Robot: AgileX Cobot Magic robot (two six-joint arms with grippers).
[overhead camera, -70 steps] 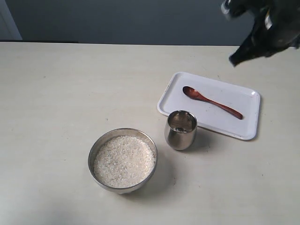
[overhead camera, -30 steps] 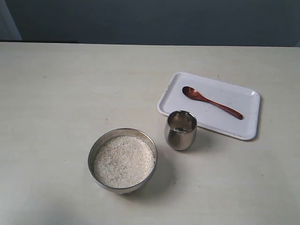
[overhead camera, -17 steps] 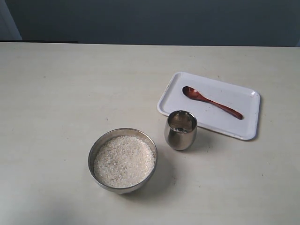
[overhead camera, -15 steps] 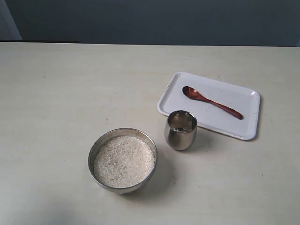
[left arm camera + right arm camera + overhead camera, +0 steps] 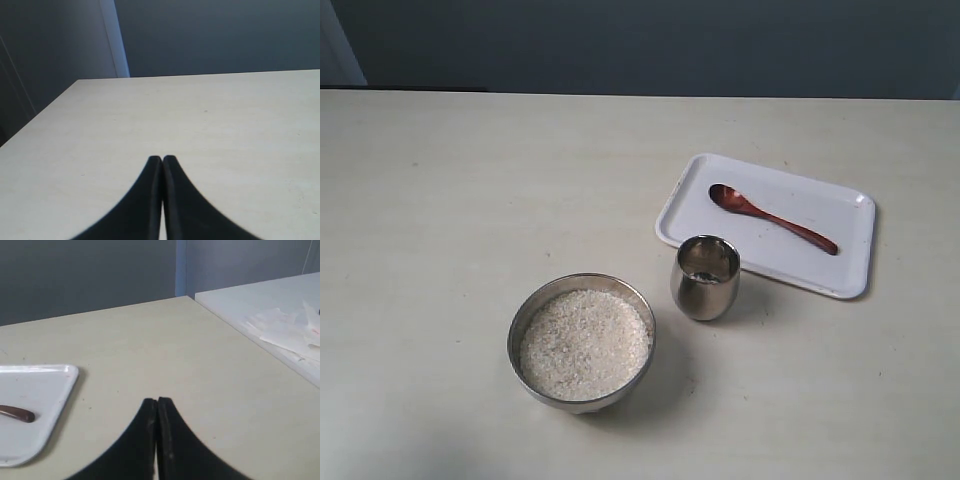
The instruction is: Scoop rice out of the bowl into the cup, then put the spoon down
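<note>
The wide steel bowl (image 5: pixel 517 325) sits near the table's front, filled with white rice (image 5: pixel 585 343). Just right of it stands the small steel cup (image 5: pixel 705 278). The dark wooden spoon (image 5: pixel 772 218) lies on a white tray (image 5: pixel 840 272), and its handle end (image 5: pixel 17 414) shows in the right wrist view. Neither gripper appears in the exterior view. My left gripper (image 5: pixel 162 159) is shut and empty over bare table. My right gripper (image 5: pixel 157 401) is shut and empty, off to the side of the tray (image 5: pixel 45 390).
A second white surface with papers (image 5: pixel 280 325) stands beyond the table's edge in the right wrist view. A dark wall (image 5: pixel 640 45) runs behind the table's far edge.
The right arm, seen at the upper right corner 2.3 s ago, has left the exterior view. Nothing on the table has moved.
</note>
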